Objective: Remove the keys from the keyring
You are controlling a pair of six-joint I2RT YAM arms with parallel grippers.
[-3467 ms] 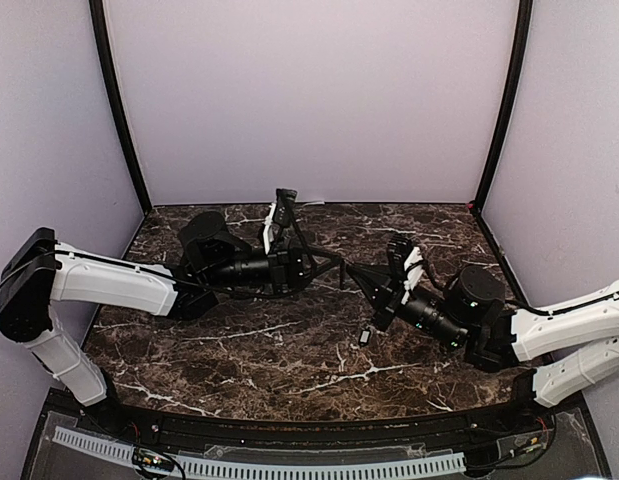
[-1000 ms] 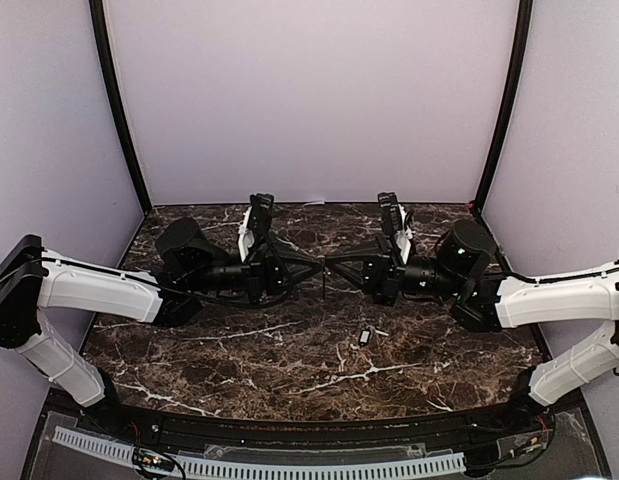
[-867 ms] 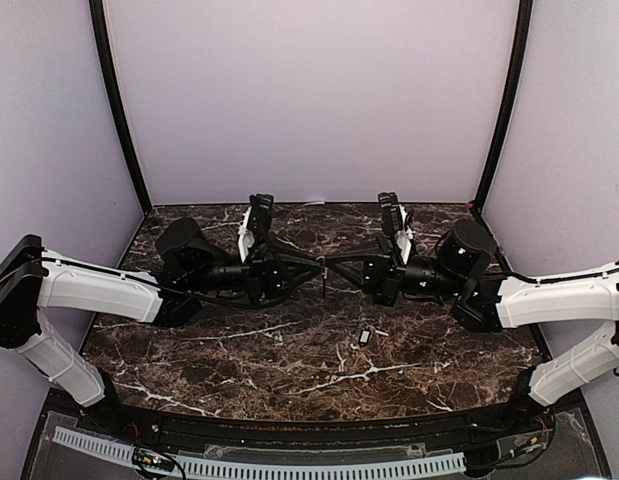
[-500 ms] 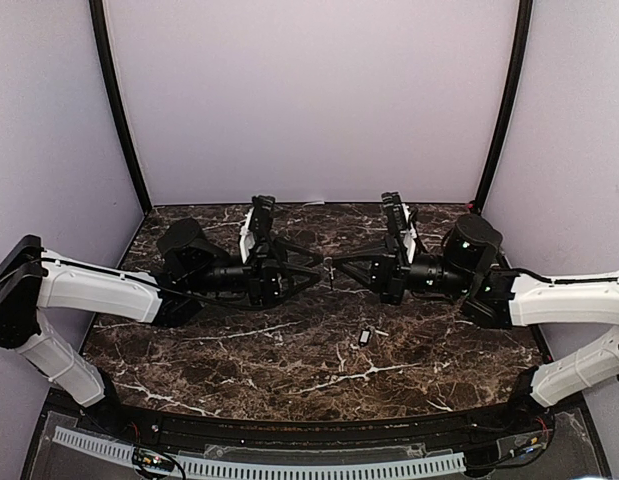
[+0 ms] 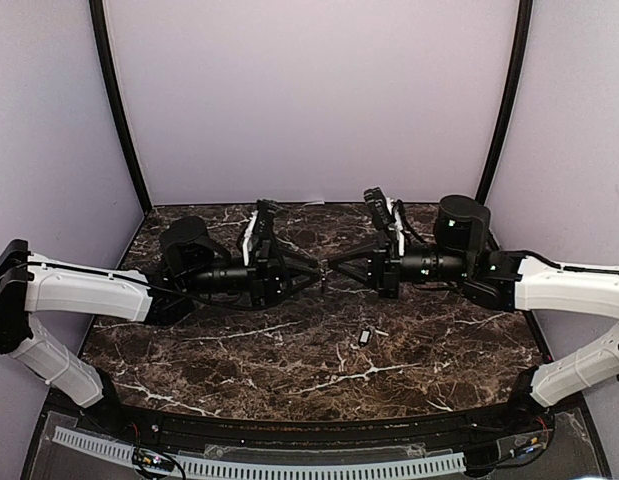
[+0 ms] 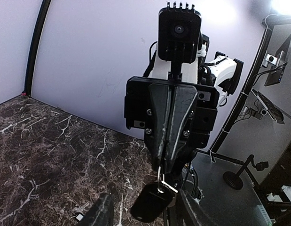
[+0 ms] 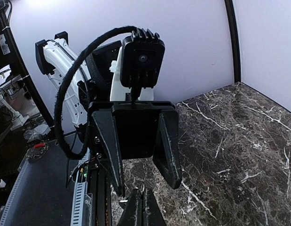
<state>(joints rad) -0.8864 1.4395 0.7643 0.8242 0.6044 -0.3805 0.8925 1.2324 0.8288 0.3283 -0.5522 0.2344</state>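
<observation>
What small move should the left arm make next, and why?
Probably ease the left gripper forward and close on what hangs from the keyring. Its jaws stand open just short of it, while the right gripper is shut on the ring and holds it up facing them.

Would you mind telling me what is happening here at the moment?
The right end effector is shut on the keyring, holding it above the marble table with a dark piece dangling beneath. The left end effector faces it with jaws open, not gripping. A small loose piece lies on the table.
</observation>
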